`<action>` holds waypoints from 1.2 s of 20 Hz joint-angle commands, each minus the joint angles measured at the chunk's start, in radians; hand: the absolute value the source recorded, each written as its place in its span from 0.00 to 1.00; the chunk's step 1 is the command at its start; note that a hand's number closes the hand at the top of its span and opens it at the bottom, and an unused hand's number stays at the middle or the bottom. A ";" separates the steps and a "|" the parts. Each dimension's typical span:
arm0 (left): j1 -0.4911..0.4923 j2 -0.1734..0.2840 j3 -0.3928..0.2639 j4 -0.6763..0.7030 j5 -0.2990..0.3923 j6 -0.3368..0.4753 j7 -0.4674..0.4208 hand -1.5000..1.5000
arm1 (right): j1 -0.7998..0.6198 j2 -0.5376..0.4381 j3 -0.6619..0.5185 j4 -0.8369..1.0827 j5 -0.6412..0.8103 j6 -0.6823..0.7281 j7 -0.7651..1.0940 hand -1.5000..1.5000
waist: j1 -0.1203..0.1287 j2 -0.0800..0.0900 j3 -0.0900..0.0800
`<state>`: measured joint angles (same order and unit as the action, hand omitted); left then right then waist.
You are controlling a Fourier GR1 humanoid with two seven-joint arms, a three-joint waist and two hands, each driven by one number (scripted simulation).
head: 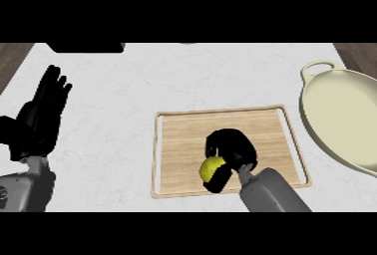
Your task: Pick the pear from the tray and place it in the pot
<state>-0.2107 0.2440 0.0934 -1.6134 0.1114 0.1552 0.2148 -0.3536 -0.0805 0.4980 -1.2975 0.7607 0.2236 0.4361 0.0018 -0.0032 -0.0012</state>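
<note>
My right hand (230,147) curls round the pear (212,168) on the tray (221,115), so I judge the grasp is in hand, and next I must lift and carry it right to the pot (346,119); my left hand (40,117) rests open, left of the tray.

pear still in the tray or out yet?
In the tray. The pear shows yellow-green over the wooden tray, with the right hand curled round it; the pot holds nothing.
</note>
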 commanded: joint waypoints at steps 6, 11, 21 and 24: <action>-0.040 -0.039 0.009 0.086 -0.034 -0.004 -0.042 0.50 | 0.112 0.060 0.049 -0.083 0.125 -0.040 -0.003 1.00 | -0.008 0.003 0.001; 0.049 -0.015 0.033 -0.055 -0.012 0.005 0.023 0.50 | 0.393 -0.212 0.215 -0.447 0.116 0.042 -0.188 1.00 | -0.029 -0.009 0.001; 0.083 -0.007 0.050 -0.039 0.001 -0.022 0.001 0.50 | 0.669 -0.382 0.032 -0.990 0.055 -0.175 -0.217 1.00 | -0.040 -0.007 0.001; 0.045 -0.010 0.036 -0.044 -0.015 -0.009 0.022 0.50 | 0.740 -0.351 -0.043 -1.079 0.009 -0.265 -0.224 1.00 | -0.045 -0.005 0.003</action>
<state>-0.1588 0.2298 0.1250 -1.6548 0.0906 0.1508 0.2274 0.3168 -0.4415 0.5555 -2.2471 0.8207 0.0576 0.2236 -0.0403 -0.0091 0.0005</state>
